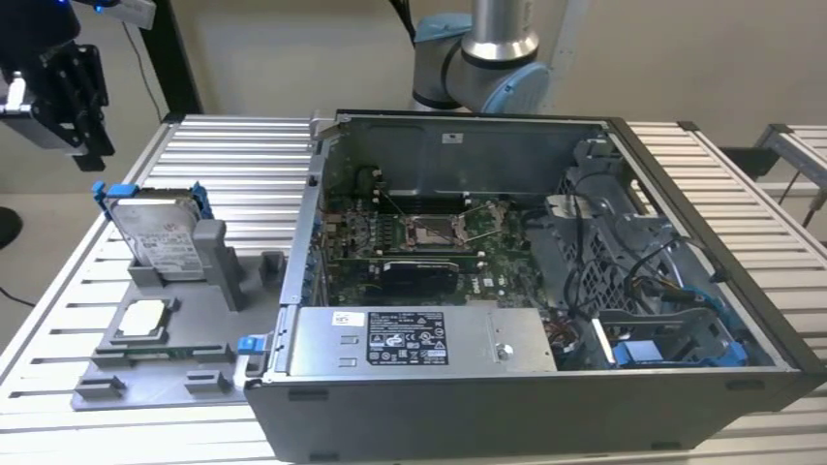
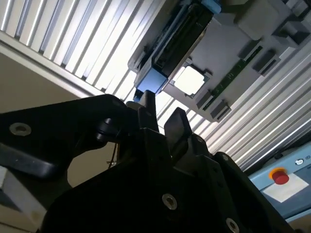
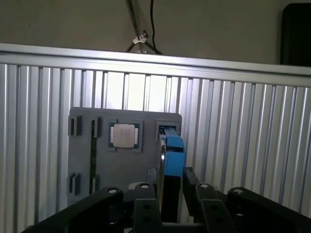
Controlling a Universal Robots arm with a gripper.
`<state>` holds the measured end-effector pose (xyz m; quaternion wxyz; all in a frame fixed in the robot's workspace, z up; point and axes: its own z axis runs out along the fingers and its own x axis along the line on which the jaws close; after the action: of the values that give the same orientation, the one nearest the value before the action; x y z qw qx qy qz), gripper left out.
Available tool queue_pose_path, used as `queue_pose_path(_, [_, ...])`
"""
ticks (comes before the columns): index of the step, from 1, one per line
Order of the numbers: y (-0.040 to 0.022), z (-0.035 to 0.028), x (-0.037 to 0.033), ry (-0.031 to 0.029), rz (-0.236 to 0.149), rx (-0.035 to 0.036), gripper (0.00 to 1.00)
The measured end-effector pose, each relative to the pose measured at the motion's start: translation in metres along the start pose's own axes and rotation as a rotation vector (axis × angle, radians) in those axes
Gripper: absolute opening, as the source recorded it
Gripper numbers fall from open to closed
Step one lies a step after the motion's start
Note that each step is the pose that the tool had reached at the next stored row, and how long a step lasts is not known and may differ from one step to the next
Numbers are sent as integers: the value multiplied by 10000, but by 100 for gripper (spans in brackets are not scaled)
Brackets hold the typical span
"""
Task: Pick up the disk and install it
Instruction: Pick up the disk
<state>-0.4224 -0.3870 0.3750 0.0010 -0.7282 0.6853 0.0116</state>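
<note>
1. The disk (image 1: 162,237) stands on edge in a grey holder (image 1: 220,262) on the slatted table (image 1: 723,194), at the exterior view's left. Its label faces the camera and its blue bracket (image 1: 116,191) shows at the upper corners.
2. A small chip (image 1: 145,320) lies flat in the same holder, just beside the disk's slot.
3. In the first wrist view the disk is seen edge-on, blue end up, in line with the gap between the fingers.
4. The gripper (image 3: 167,182) has its fingers spread and nothing between them. Neither finger touches the disk.
5. In the exterior view the gripper hangs above the disk at that view's left, still clear of it. I would call this an approach, with alignment roughly set but no descent made.
6. The open case (image 1: 517,407) lies in the middle of the table, near the holder. Inside it, toward the exterior view's right, a cage (image 1: 672,329) with blue fittings looks unoccupied, though its depth is hard to judge.
7. Nothing of the task is done yet. The disk is neither gripped nor lifted, and installing it is also left.
</note>
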Motion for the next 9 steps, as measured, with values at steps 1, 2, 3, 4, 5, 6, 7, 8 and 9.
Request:
queue_pose_path(1, [0,0,0,0,0,0,100])
queue_pose_path(2, [0,0,0,1,-1,0,100])
queue_pose_path(3, [0,0,0,0,-1,0,100])
queue_pose_path(4, [0,0,0,0,-2,0,100])
queue_pose_path(5, [0,0,0,0,-2,0,100])
queue_pose_path(6, [0,0,0,0,-3,0,100])
queue_pose_path(7, [0,0,0,-2,-3,0,100])
queue_pose_path(8, [0,1,0,-2,-3,0,100])
queue_pose_path(9, [-1,6,0,-3,-1,1,100])
